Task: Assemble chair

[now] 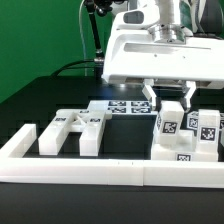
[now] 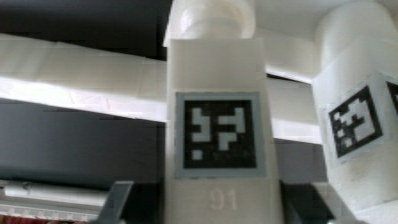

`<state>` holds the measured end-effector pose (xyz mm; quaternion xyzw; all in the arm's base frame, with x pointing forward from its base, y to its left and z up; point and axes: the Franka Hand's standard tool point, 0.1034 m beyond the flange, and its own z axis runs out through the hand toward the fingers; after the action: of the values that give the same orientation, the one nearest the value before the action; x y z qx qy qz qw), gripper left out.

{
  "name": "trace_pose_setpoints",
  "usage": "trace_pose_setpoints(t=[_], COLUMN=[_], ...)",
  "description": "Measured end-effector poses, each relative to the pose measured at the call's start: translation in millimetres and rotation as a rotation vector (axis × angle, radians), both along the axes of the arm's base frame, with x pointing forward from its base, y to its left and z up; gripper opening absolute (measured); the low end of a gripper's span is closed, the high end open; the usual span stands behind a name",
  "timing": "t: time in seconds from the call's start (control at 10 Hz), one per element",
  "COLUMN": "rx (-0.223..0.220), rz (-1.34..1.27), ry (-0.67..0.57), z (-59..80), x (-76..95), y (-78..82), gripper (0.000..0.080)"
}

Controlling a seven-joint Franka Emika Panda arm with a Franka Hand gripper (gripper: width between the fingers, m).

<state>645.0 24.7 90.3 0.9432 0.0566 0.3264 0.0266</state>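
Wrist view gives you a tall white blocky plastic post (image 2: 217, 110) w/ a black-and-white square tag on its face, upright and filling the middle of the picture. The two dark fingers (image 2: 118, 205) flank its lower end, one per side. Your jaws are clamped on that post, closed in against its flanks. Just beside it stands a second white plastic piece (image 2: 356, 118) w/ its own tag, turned at a slant. You can't tell from here whether the two touch. Behind both, a broad white strip (image 2: 80, 65) runs diagonally over dark ground, too blurred to identify. Exterior view: the white robot hand (image 1: 160, 50) hangs over the black surface (image 1: 40, 100) toward the exterior view's right, fingers pointing down on either side of the same post (image 1: 170, 115). The post sits upright in a tight group of tagged chair parts. A tagged white cube-ended piece (image 1: 206, 128) is next to it on the exterior view's right, and a low white block (image 1: 185, 156) is in front, nearer the camera. You can't see if the post's foot rests on the surface. Well apart, on the exterior view's left, two more white bars (image 1: 68, 134) lie just behind the long low white border rail (image 1: 100, 172), which runs across the front. The marker board (image 1: 122, 105) lies flat btwn the two groups, further back, w/ the green backdrop (image 1: 40, 35) behind it all.
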Motion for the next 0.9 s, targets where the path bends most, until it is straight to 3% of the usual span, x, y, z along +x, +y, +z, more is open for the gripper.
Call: trace_pose_setpoints(t=[0.2, 0.3, 0.4, 0.5, 0.6, 0.9], rx=[-0.003, -0.003, -0.004, -0.003, -0.002, -0.001], rz=[0.005, 0.005, 0.005, 0.005, 0.006, 0.013], ry=[0.032, 0.032, 0.033, 0.039, 0.050, 0.061], z=[-3.9, -4.0, -4.4, -5.0, -4.3, 3.8], x=[-1.8, -1.8, -2.0, -2.2, -0.5, 1.8], y=[0.1, 0.2, 0.0, 0.2, 1.2, 4.1], gripper=[0.0294, 0.0474, 0.0590, 0.0590, 0.0639, 0.0649])
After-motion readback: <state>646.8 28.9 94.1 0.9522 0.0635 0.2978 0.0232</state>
